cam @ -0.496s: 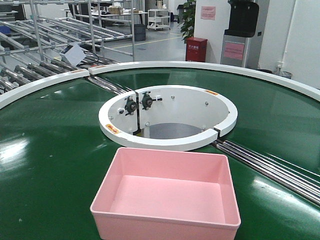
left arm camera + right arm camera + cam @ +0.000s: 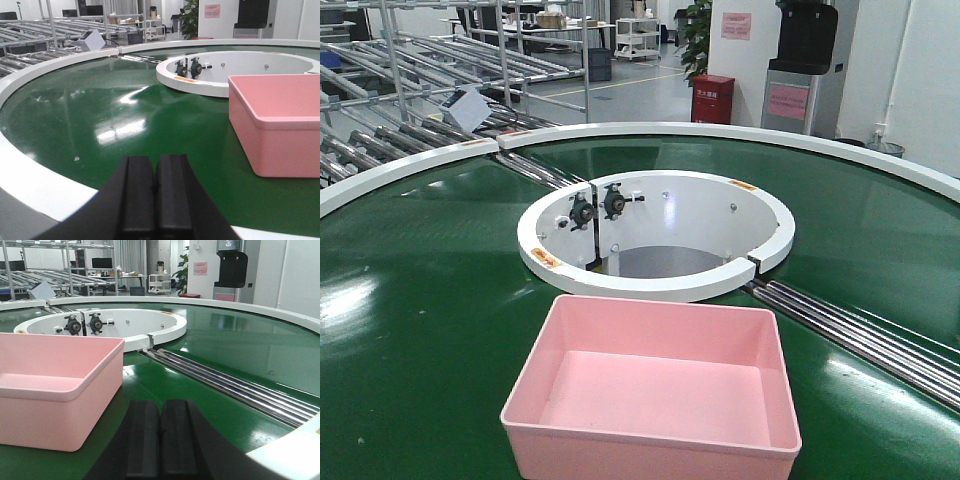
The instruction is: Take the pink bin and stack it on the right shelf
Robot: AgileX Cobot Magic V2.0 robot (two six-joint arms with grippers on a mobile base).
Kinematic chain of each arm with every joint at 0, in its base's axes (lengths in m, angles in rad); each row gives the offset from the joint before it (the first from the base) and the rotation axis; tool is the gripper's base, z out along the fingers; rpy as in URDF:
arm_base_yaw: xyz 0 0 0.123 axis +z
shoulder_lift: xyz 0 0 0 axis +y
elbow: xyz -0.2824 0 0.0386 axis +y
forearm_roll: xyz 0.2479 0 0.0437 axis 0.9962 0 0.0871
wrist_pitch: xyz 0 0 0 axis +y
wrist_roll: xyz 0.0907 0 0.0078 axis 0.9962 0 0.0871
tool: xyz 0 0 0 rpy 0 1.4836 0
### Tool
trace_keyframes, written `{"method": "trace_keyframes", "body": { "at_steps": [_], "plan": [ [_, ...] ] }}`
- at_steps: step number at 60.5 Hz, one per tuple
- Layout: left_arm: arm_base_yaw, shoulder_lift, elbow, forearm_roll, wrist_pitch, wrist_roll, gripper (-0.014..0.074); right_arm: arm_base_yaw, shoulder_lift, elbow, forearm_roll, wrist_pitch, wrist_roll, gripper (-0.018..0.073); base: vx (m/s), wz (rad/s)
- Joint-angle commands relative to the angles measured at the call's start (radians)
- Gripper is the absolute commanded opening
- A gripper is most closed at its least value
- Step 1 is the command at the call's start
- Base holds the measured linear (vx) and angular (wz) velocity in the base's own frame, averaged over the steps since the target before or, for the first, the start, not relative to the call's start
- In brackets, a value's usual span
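Left gripper (image 2: 155,172) and right gripper (image 2: 161,415): jaws fully closed, holding nothing. They flank the pink bin (image 2: 655,395) without contact, presumably staged for a two-sided lift. The bin sits empty on the green conveyor belt (image 2: 410,330), just before the white centre ring (image 2: 650,285). The right shelf is not in view.

Left gripper (image 2: 155,164): black, at bottom edge of left wrist view, pointing level and forward. Two fingers pressed flat together, thin seam between, nothing held. Outer sides flare wide toward base.
Right gripper (image 2: 160,409): black, same pose in right wrist view, level, forward. Fingers fully together, empty. Arms themselves not seen.
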Motion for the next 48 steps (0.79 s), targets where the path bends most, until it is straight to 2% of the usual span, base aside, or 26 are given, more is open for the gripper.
{"method": "trace_keyframes", "body": {
  "at_steps": [1,6,9,20,25,35,42,48],
  "plan": [
    [0.000,-0.019,0.013,0.001,-0.101,-0.011,-0.0003,-0.002,-0.014,0.004,-0.012,-0.141,-0.009,-0.0009,0.00,0.00],
    [0.000,-0.019,0.004,-0.001,-0.137,-0.012,-0.0003,-0.002,-0.014,-0.014,-0.012,-0.226,-0.008,-0.0009,0.00,0.00],
    [0.000,-0.019,-0.017,-0.005,-0.177,-0.014,-0.0003,-0.002,-0.013,-0.057,-0.012,-0.231,-0.008,-0.0009,0.00,0.00],
    [0.000,0.000,-0.239,-0.011,-0.166,-0.013,-0.0003,-0.002,0.029,-0.326,-0.019,-0.017,-0.011,-0.0009,0.00,0.00],
    [0.000,0.054,-0.381,-0.011,-0.053,-0.013,-0.0003,-0.002,0.097,-0.457,-0.019,0.119,-0.017,-0.0009,0.00,0.00],
    [0.000,0.241,-0.635,-0.011,0.300,-0.011,-0.0003,-0.002,0.276,-0.656,-0.018,0.396,-0.017,-0.0009,0.00,0.00],
    [0.000,0.363,-0.695,-0.011,0.470,-0.011,-0.0003,-0.002,0.400,-0.710,-0.010,0.547,-0.017,-0.0009,0.00,0.00],
    [0.000,0.443,-0.690,-0.022,0.547,-0.011,-0.0003,-0.002,0.493,-0.699,-0.010,0.576,-0.007,-0.0009,0.00,0.00]
  ]
}}
